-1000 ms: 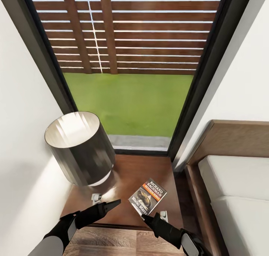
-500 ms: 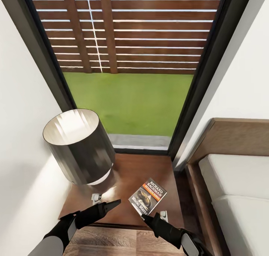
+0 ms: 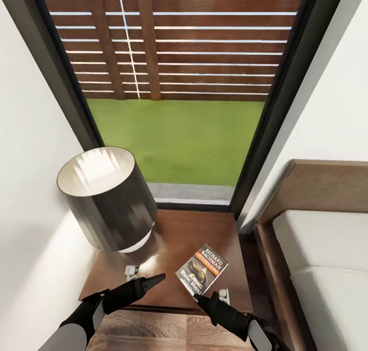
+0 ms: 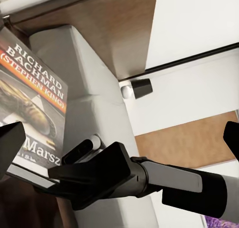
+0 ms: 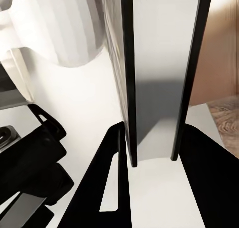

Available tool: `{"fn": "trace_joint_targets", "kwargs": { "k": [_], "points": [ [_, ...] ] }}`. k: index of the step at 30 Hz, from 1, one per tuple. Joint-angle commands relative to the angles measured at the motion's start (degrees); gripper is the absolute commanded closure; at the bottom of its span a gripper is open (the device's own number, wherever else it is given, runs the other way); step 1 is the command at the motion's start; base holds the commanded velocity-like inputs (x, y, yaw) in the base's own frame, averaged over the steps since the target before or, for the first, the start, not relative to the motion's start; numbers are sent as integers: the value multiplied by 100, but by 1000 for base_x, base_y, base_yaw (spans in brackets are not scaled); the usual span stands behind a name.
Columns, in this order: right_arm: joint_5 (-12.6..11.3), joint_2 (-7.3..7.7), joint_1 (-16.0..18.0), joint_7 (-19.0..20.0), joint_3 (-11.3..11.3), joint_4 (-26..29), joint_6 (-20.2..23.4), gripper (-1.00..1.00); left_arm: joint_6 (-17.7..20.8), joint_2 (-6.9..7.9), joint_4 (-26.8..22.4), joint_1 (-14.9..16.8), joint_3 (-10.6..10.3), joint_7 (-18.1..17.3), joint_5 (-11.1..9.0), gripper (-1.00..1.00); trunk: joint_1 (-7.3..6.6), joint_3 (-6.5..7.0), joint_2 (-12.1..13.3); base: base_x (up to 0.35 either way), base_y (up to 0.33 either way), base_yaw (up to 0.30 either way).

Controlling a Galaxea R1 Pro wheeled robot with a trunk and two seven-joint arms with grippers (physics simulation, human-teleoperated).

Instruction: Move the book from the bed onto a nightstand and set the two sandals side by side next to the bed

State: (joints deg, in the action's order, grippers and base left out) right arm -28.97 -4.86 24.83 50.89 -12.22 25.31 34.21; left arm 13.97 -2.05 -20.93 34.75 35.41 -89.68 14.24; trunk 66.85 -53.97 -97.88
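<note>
The book (image 3: 202,268) is held in my right gripper over the dark red-brown nightstand (image 3: 179,233), cover up, near its front right corner. It shows close up in the left wrist view, book (image 4: 35,103). My right gripper (image 3: 210,295) hovers at the nightstand's front edge, closed on the book's near corner. My left gripper (image 3: 145,275) is open just left of the book, over the nightstand's front. The bed (image 3: 327,248), with its pale mattress, stands right of the nightstand. The sandals are out of view.
A lamp with a dark drum shade (image 3: 105,202) takes up the nightstand's back left. A tall dark-framed window (image 3: 179,85) stands behind, with white walls on both sides. A strip of wood floor (image 3: 153,333) shows in front of the nightstand.
The head view has shifted slightly, so the lamp and window sit a little higher in the picture. The book and both grippers have held still.
</note>
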Motion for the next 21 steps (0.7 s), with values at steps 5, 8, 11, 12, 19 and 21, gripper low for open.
{"fn": "trace_joint_targets", "kwargs": {
  "k": [5,8,11,12,19,21],
  "points": [
    [-20,-5,2,9,-26,0,42,100,62,-6,-8,4,45,-32,61,-100,22,-22,-43,0,0,0],
    [-17,-4,3,9,-26,-2,42,100,60,-6,-12,4,45,-32,58,-100,22,-22,-43,0,0,0],
    [-15,-6,2,9,-26,0,42,100,59,-6,-9,3,45,-32,61,-100,88,-76,-164,0,0,0],
    [-16,-6,3,9,-26,0,42,100,60,-6,-12,2,45,-32,61,-100,110,-94,-204,0,0,0],
    [-14,-6,3,9,-26,0,42,100,56,-6,-8,3,45,-32,60,-100,154,-130,-284,0,0,0],
    [-13,-6,4,9,-26,0,42,100,55,-6,-8,4,45,-32,60,-100,154,-130,-284,0,0,0]
  ]
}}
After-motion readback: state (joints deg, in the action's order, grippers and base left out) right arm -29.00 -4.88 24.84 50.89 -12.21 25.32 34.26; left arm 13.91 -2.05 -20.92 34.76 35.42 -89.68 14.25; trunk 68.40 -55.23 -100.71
